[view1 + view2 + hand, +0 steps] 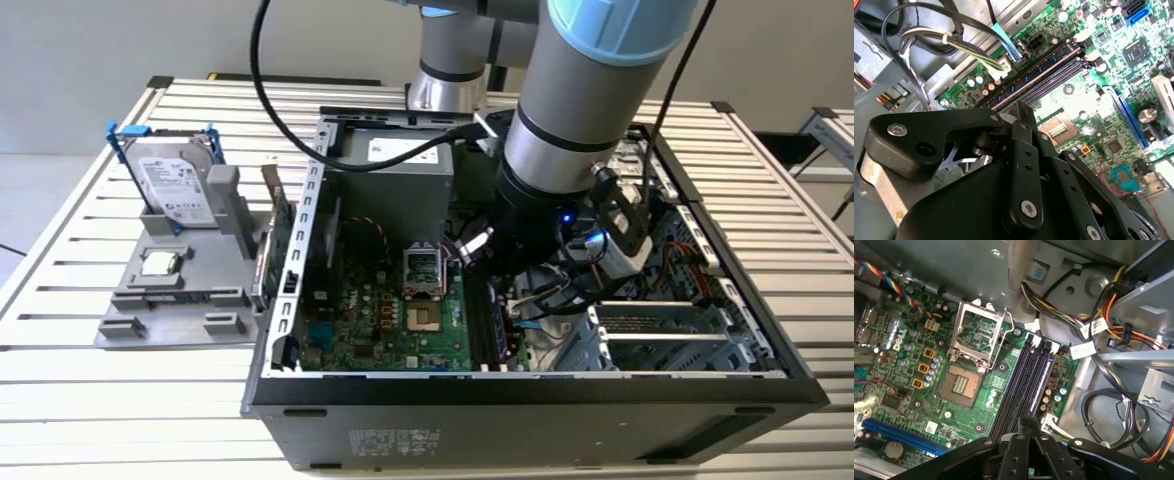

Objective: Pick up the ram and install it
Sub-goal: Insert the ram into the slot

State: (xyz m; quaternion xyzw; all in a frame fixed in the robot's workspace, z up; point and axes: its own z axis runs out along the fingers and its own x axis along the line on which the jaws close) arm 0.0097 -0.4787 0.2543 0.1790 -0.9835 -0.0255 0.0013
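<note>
Black gripper linkage sits closest in both wrist views. Its fingers are drawn narrow, tips together, with nothing seen between them.

Under everything is the slatted table. On it lies the open case, and the arm reaches down into it. The board covers the case floor on the side toward the exterior view's left. A metal bay takes up the other side.

Directly below the fingertips runs a bank of long dark slots. The ram appears to stand in the outermost slot, the one farthest from the socket. It shows as a thin bluish strip with a row of small marks, just beyond the fingertips. Whether the tips touch it cannot be told.

The socket is open and lies to one side of the fingers, near the slots. A long blue slot lies farther off on that side. On the fingers' other side, bundled cables loop along the case wall, close to the ram's slot, and one plug reaches the board beside it.

Outside the case, well apart from the fingers toward the exterior view's left, a grey fixture holds a drive leaning upright and a small chip. A green card stands on edge at the fixture's end nearest the case.
</note>
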